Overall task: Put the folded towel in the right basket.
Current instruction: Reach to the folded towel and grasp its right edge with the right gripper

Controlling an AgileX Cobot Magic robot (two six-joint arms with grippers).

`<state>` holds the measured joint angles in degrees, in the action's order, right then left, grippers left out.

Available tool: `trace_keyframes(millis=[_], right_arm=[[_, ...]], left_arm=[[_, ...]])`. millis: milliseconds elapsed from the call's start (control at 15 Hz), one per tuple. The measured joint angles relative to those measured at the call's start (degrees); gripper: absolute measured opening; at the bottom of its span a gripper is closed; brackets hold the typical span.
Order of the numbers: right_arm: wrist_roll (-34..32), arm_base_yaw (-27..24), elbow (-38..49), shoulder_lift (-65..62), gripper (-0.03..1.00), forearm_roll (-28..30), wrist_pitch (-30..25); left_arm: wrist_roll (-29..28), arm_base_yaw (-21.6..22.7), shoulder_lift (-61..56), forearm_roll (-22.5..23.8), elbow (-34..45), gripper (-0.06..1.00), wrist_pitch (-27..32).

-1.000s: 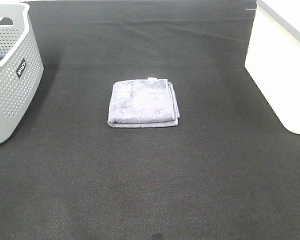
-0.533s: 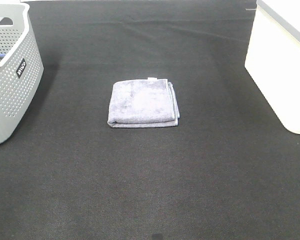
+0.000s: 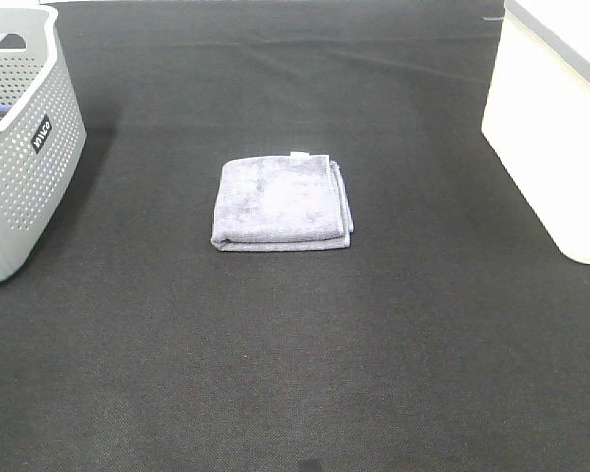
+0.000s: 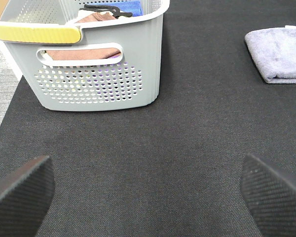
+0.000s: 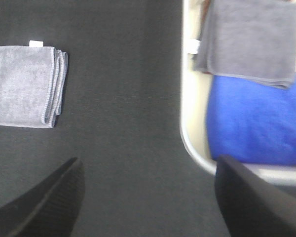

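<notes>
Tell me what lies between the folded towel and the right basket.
Nothing: only bare black mat separates the folded towel from the white right basket. The exterior high view shows it, and the right wrist view agrees.

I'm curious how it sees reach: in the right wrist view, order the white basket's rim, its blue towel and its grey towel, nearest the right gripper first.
1. White basket's rim, nearest wall.
2. Blue towel, inside, just past it.
3. Grey towel, inside, beyond the blue.
</notes>
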<state>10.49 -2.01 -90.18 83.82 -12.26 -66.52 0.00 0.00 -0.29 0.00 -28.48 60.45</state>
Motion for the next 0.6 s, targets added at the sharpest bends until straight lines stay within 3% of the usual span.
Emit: trace_keyframes(millis=[200,333,600], right_arm=[[0.00,0.74,-9.80,11.00,0.69,-5.39,-2.64],[0.00,2.35,-12.20,13.29,0.68,-5.39,-2.81],[-1.95,11.06,-20.23,22.17,0.68,-5.33,-3.32]], left_arm=[[0.00,0.00,0.00,0.00,0.00,0.97,0.00],[0.00,0.00,0.00,0.00,0.00,0.97,0.00],[0.00,0.00,0.00,0.00,0.00,0.97,0.00]])
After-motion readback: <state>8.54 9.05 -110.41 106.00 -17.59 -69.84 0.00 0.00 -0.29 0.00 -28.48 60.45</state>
